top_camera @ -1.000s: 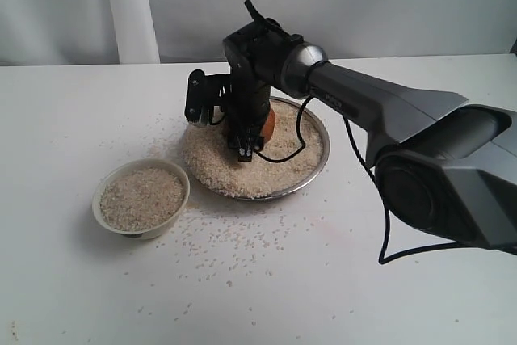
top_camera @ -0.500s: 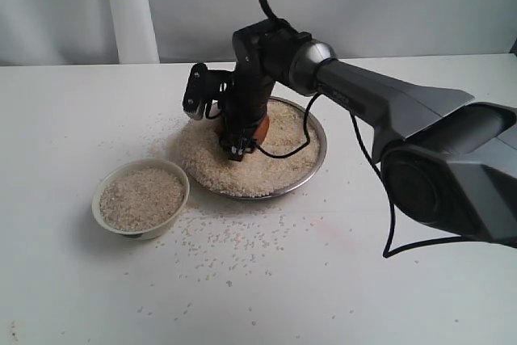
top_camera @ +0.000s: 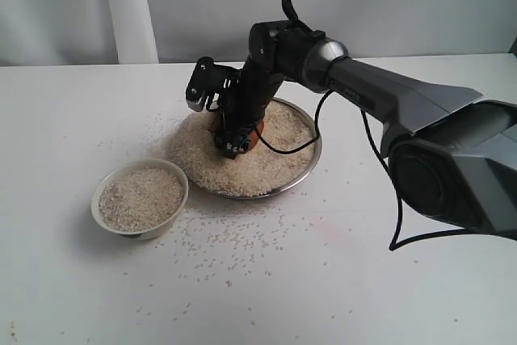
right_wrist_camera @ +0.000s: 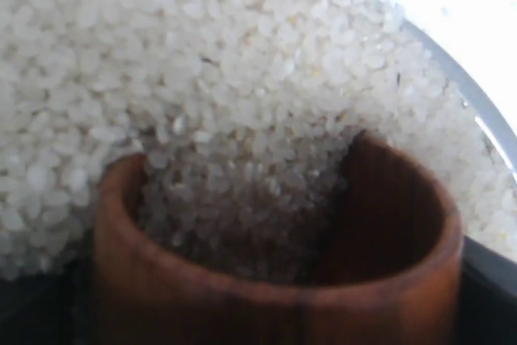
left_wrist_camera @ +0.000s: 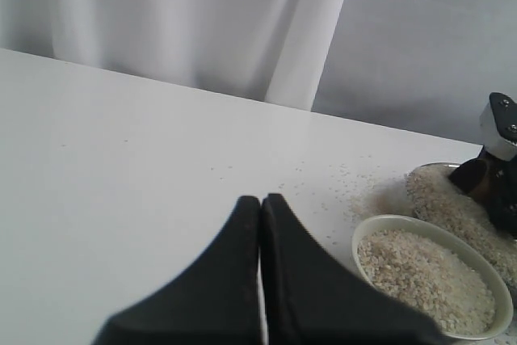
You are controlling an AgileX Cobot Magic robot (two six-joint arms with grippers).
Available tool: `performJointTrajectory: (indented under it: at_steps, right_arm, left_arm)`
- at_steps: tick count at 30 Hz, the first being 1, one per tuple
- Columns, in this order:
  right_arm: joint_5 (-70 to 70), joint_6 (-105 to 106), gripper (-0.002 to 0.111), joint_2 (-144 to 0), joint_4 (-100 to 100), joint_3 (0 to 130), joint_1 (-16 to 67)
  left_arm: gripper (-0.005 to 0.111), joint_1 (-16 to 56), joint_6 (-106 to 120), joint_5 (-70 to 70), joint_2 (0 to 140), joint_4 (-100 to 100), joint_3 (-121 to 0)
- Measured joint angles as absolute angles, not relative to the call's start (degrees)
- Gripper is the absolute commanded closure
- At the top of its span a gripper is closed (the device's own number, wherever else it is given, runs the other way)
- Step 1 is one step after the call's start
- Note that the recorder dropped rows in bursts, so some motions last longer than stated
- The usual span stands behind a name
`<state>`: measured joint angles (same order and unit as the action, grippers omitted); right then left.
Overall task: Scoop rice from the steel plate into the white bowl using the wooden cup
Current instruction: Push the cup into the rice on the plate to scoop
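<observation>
Lying inside wooden cup (right_wrist_camera: pixel 266 313), wrist-seen: rice (right_wrist_camera: pixel 234 216)

The steel plate (top_camera: pixel 305 171) is seen as shiny, mirror-like metal along its rim. The white bowl (top_camera: pixel 133 234) is finished in smooth, glazed cream ceramic. The wooden cup (right_wrist_camera: pixel 266 313) is made of reddish-brown wood, with visible grain and a faint sheen. The rice (right_wrist_camera: pixel 161 62) is shown as matt, pearly grains. The desk (top_camera: pixel 363 280) is surfaced in smooth matt white. A curtain (left_wrist_camera: pixel 202 22) of white cloth is hung in soft folds. The jaws of the left gripper (left_wrist_camera: pixel 260 204) are finished matt black.
</observation>
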<state>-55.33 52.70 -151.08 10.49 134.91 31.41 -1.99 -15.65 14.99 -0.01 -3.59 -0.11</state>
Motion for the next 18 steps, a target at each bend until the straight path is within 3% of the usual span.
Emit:
performJointTrajectory:
  at_steps: [18]
  right_arm:
    - [-57.38, 57.79, 0.108, -149.12, 24.93, 134.17, 28.61]
  left_arm:
    - [0.107, -1.99, -15.65, 14.99, -0.01, -3.59, -0.11]
